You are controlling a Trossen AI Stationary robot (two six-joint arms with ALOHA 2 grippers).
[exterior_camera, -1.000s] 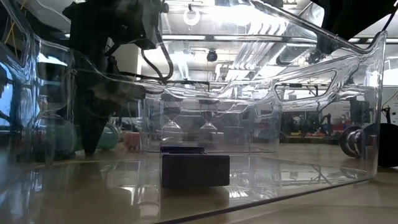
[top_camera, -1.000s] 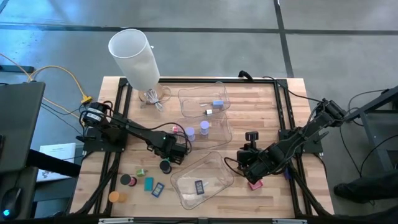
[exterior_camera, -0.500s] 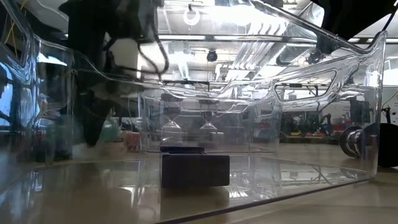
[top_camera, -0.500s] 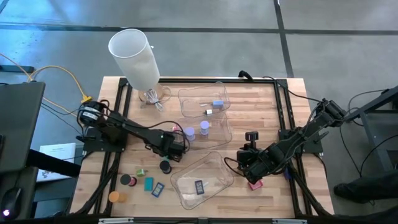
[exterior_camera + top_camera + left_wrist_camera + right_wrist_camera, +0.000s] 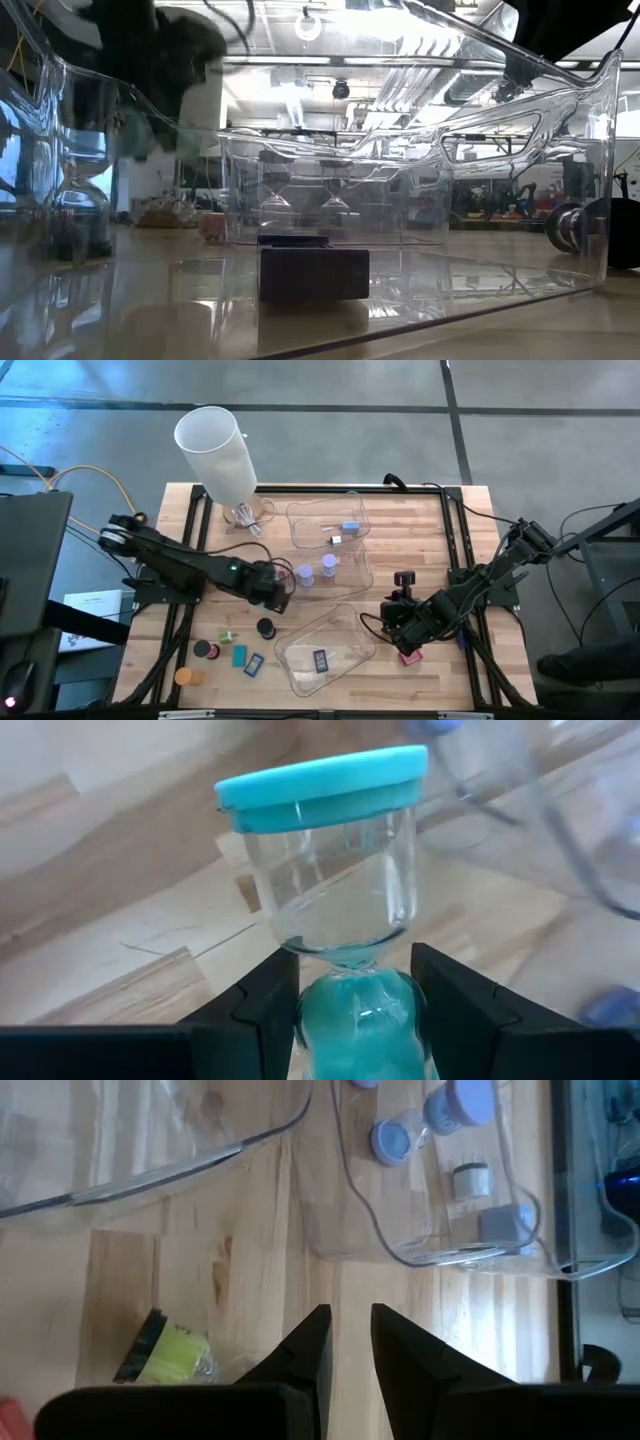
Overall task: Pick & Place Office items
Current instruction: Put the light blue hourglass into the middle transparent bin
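Between the two clear trays near the table's middle, the left gripper [image 5: 278,582] hung above the wood with a teal sand timer [image 5: 335,910] clamped at its narrow waist; in the left wrist view the two dark fingers [image 5: 262,1003] pressed on either side of the glass neck, the teal cap outermost and teal sand filling the bulb nearer the wrist. The far tray [image 5: 350,520], toward two o'clock from the gripper, already held two lilac sand timers [image 5: 317,571], so it looked the likely place for the teal one. The near tray [image 5: 290,656], toward five o'clock, held a dark flat rectangle [image 5: 320,660]. To do the carry well, the arm probably needed to keep the timer clear of the tray rim, bring it down over bare floor beside the lilac pair, and let go only once it was low, since a waisted glass piece could roll or knock its neighbours. Loose items stayed at seven o'clock: a black cylinder [image 5: 265,628], a teal rectangle [image 5: 239,655], an orange cylinder [image 5: 184,677]. The right gripper [image 5: 398,622] waited at four o'clock of centre, its fingers nearly together and empty, beside a yellow-green piece [image 5: 168,1350].
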